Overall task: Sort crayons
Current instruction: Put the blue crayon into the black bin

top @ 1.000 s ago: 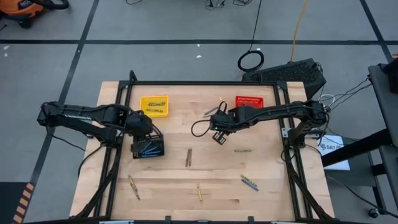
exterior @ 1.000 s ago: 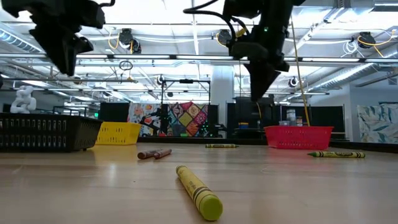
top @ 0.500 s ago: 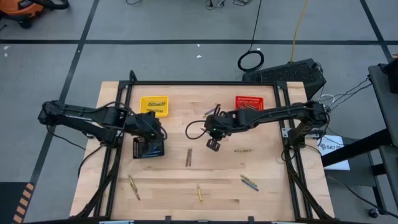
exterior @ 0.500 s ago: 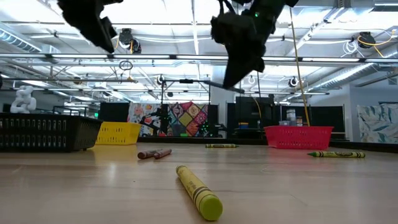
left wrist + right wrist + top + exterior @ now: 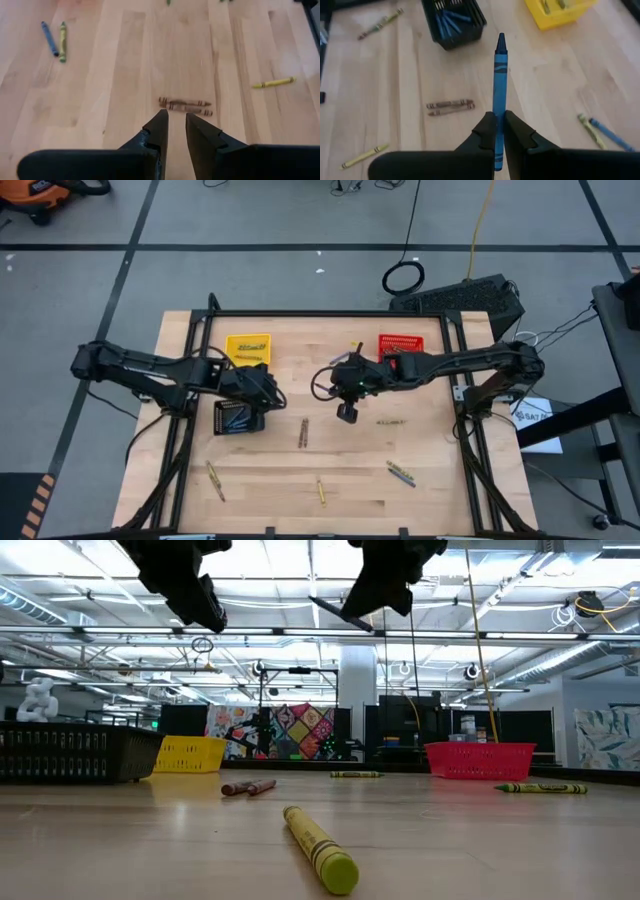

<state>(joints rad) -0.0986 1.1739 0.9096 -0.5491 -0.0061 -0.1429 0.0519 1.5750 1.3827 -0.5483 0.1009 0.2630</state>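
Blue is the crayon (image 5: 500,90) you hold in your right gripper (image 5: 500,131), pinched tight between the two fingers with its tip sticking out ahead; that gripper hangs above the middle of the wooden table (image 5: 450,490), near the red basket (image 5: 403,343). Your left gripper (image 5: 177,131) hovers just beside the black basket (image 5: 238,418), which already holds several blue crayons (image 5: 451,21); its fingers stand a narrow gap apart with nothing between them, pointing down toward two brown crayons (image 5: 185,105) lying side by side, touching, on the bare wood. You have green crayons in the yellow basket (image 5: 248,348). Loose on the table you also have a yellow-green crayon (image 5: 320,848) near the front edge, another (image 5: 214,480) toward the left front corner, a blue and a green one together (image 5: 401,473) to the right front, and one more green crayon (image 5: 391,421) right of your right gripper.
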